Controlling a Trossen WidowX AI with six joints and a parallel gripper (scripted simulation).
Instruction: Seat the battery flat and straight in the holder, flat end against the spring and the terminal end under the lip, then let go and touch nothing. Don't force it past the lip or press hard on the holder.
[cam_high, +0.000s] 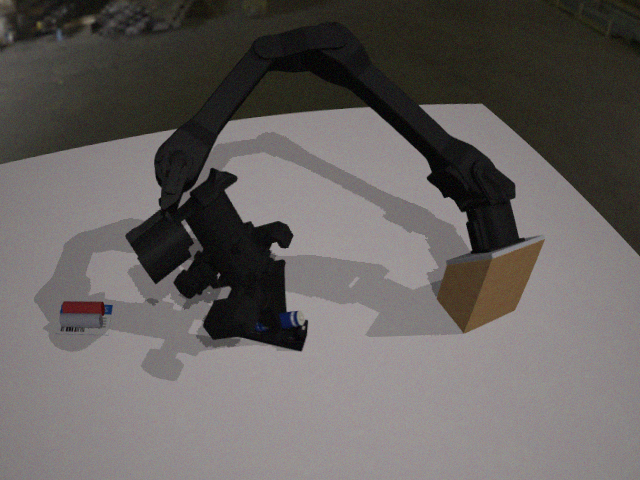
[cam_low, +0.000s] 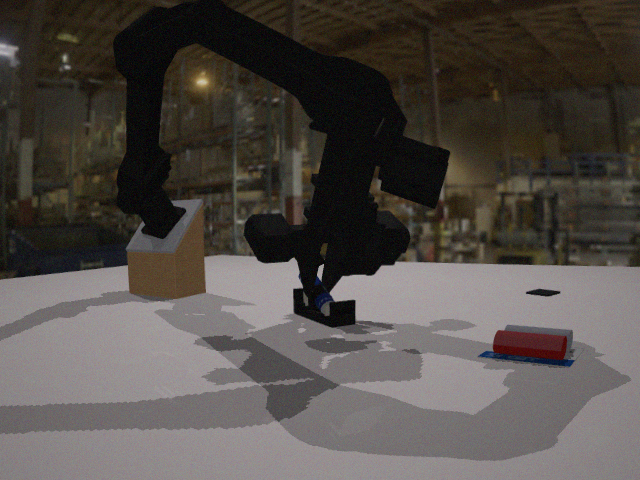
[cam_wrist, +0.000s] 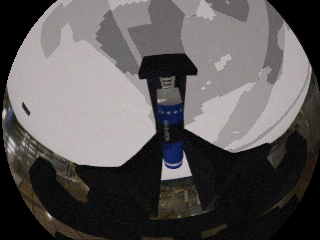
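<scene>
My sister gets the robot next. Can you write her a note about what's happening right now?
Claw: shut on the blue battery.
Battery: tilted, its low end down inside the black holder, its other end raised between the claw's fingers. Not flat yet.
Holder: on the white table, directly under the claw.
Done: battery picked up and carried to the holder.
Left: lay it flat and straight, flat end to the spring, terminal end under the lip, gently. Then let go and back off without touching anything.

In the top view the gripper (cam_high: 266, 322) hides most of the battery (cam_high: 292, 318) and the holder (cam_high: 289, 338); contact with the spring cannot be judged.
</scene>
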